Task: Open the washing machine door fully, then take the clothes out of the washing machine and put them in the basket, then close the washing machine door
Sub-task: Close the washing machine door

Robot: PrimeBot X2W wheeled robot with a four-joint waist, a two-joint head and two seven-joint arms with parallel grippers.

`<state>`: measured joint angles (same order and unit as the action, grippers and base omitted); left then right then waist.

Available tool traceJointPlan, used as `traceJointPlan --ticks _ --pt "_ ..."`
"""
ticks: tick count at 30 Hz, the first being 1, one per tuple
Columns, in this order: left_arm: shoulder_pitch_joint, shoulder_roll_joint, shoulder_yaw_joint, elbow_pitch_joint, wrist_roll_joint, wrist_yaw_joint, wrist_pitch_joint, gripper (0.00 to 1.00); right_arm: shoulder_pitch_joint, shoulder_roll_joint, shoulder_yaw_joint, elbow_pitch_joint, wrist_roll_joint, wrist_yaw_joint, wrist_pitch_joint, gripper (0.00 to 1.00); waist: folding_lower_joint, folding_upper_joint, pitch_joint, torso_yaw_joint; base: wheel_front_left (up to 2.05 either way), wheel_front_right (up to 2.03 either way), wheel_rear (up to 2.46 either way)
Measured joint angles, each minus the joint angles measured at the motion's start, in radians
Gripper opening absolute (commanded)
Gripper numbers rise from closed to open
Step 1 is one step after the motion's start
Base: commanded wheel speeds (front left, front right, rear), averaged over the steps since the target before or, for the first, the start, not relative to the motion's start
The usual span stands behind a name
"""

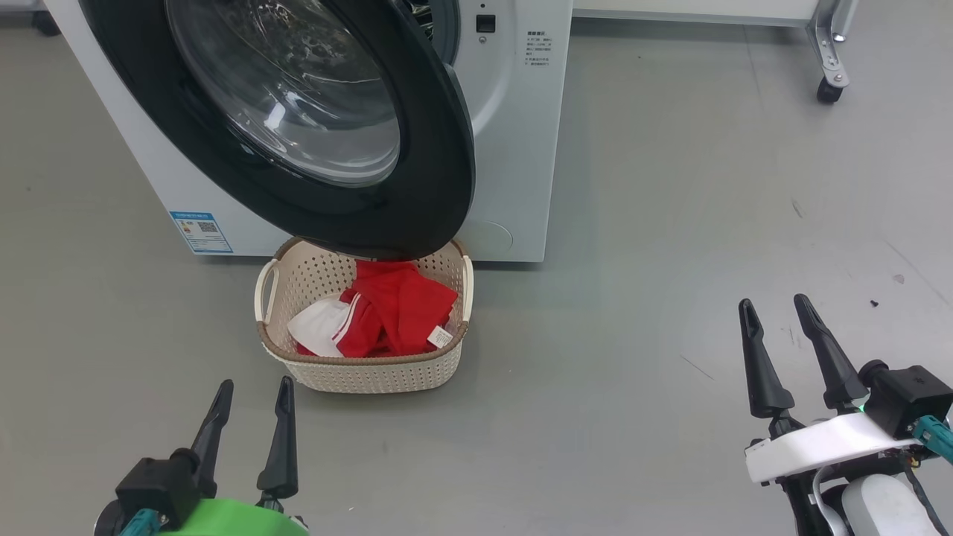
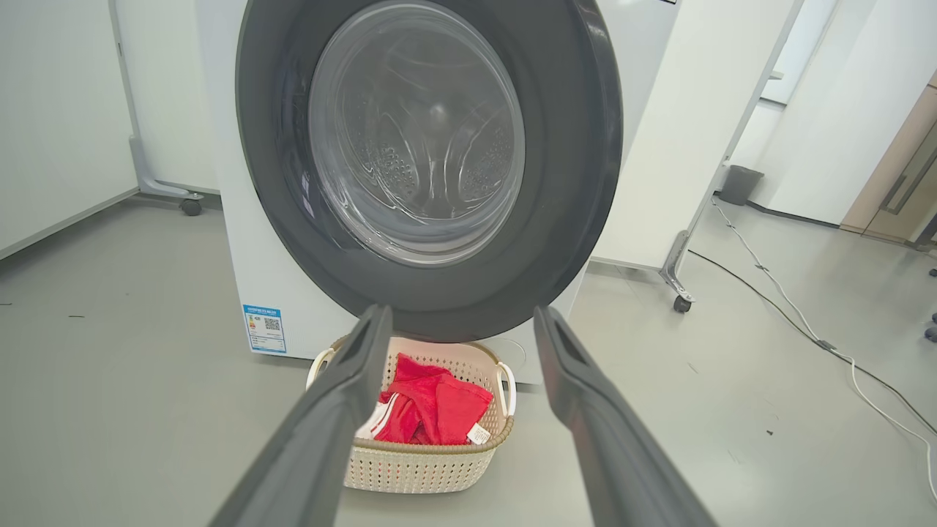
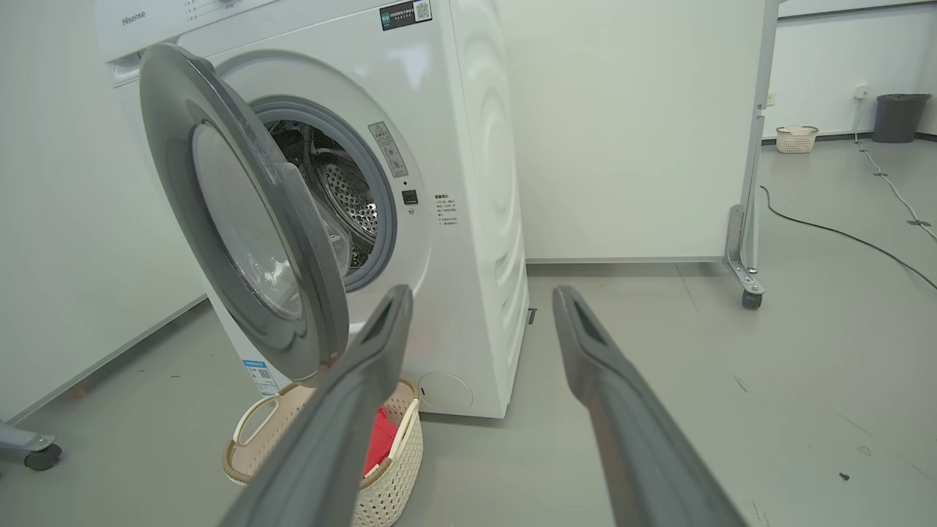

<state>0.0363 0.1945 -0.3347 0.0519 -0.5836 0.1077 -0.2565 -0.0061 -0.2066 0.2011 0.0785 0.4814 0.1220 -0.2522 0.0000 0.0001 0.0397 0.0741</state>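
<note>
The washing machine (image 1: pixel 514 112) (image 3: pixel 476 183) stands on the floor with its black-rimmed door (image 1: pixel 313 119) (image 2: pixel 439 161) (image 3: pixel 249 219) swung partly open over the basket. The cream basket (image 1: pixel 357 372) (image 2: pixel 417 468) (image 3: pixel 388 476) sits right in front of the machine with the red and white clothes (image 1: pixel 391 313) (image 2: pixel 432 406) (image 3: pixel 377 443) lying in it. My left gripper (image 1: pixel 253 391) (image 2: pixel 461 322) is open and empty, held up above the floor and well short of the basket. My right gripper (image 1: pixel 774 309) (image 3: pixel 483 300) is open and empty, well off to the right. The steel drum (image 3: pixel 344 197) shows through the opening.
A white panel on a wheeled metal foot (image 1: pixel 830 82) (image 3: pixel 747 293) stands to the right of the machine. A cable (image 2: pixel 805 329) (image 3: pixel 842 234) runs over the grey floor at the right. A dark bin (image 3: pixel 893 117) and another small basket (image 3: pixel 796 137) stand far back.
</note>
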Motion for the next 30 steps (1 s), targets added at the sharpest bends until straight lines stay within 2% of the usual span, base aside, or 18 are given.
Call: traceJointPlan --ticks 10,30 --pt "0.017 -0.018 0.000 0.001 0.049 -0.012 0.000 1.00 0.000 0.004 0.001 0.002 0.000 0.000 0.000 1.00 0.0000 0.0000 -0.004 -0.006 0.00 0.00 0.00" --pt "0.033 -0.054 0.030 0.002 0.076 -0.031 0.000 1.00 0.000 0.005 0.003 0.005 0.000 0.000 0.000 1.00 0.0000 0.0000 -0.008 -0.008 0.00 0.00 0.00"
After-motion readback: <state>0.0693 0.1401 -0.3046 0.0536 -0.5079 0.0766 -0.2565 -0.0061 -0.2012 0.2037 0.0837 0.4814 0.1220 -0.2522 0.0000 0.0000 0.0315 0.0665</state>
